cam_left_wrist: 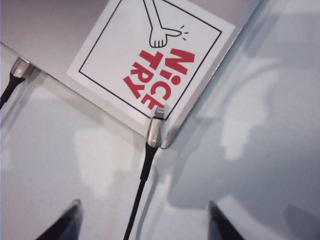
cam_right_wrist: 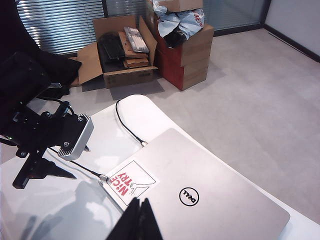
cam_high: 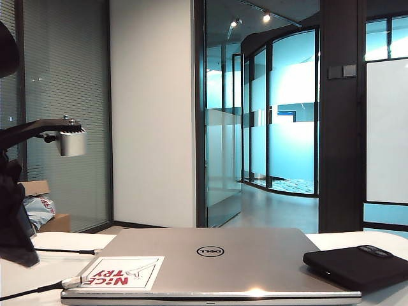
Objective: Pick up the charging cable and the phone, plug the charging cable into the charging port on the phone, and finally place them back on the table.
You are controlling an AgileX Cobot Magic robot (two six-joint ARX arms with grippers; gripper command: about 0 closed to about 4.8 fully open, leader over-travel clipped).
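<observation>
Early days: nothing is picked up yet. My left gripper (cam_left_wrist: 142, 222) hangs over the table (cam_left_wrist: 260, 150) with its jaws spread wide and empty, the charging cable (cam_left_wrist: 154, 132) lying between them, its silver tip resting against the laptop (cam_high: 255, 261) corner by the red sticker (cam_left_wrist: 150, 60). My right gripper (cam_right_wrist: 140, 220) hovers above the laptop lid, fingers pressed together, holding nothing. The phone (cam_high: 357, 264) lies partly on the laptop's right edge, untouched. Grasping, plugging and setting down all remain

The phone (cam_high: 357, 266) is cut off by the exterior view's edge.
</observation>
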